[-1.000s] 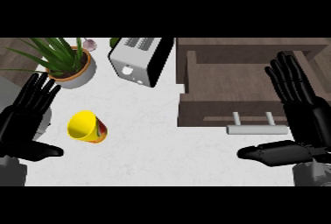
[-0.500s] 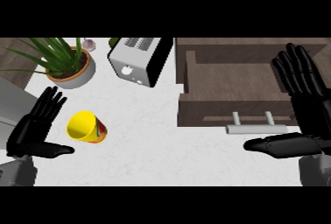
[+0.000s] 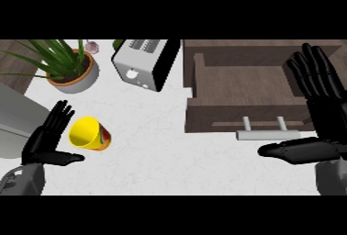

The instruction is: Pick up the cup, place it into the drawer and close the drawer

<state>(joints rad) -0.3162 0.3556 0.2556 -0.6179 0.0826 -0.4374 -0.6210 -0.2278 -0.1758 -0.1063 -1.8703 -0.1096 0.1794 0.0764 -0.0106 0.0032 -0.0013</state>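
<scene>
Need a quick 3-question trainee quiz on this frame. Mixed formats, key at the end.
1. True or false: the drawer is shut.
2. Fill in: the yellow cup sits on the counter right beside the robot's ____ hand.
3. Multiple choice: the left hand and the right hand are both
A) open, holding nothing
B) curled round the cup
C) pressed on the drawer's front

Key: 1 false, it stands open; 2 left; 3 A.
</scene>
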